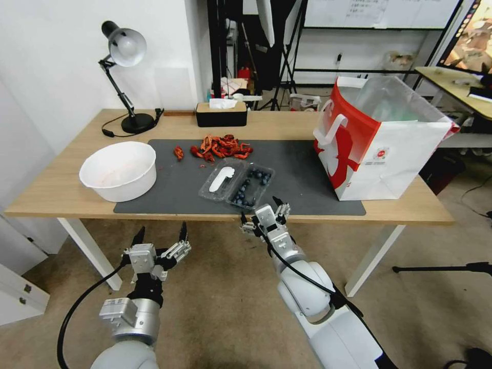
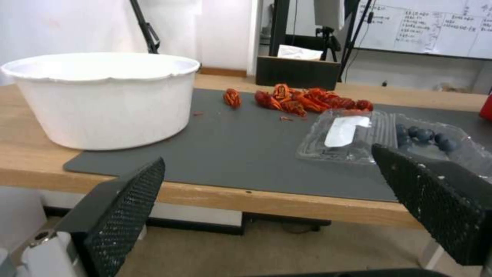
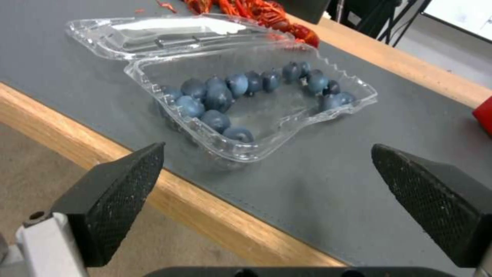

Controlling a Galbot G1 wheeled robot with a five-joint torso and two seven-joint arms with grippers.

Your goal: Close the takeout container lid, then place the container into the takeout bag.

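L hand (image 1: 160,234) wide open, empty, below table edge; R hand (image 1: 261,209) wide open, empty, nr open container (image 1: 251,186); bag (image 1: 382,141) interior unclear.

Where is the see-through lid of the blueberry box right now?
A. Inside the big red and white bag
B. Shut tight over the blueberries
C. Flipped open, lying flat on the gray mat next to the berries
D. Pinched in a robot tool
C. The lid with its white sticker lies open on the gray mat, beside the container half holding the blueberries; both tools are open, but only the left one is short of the table.
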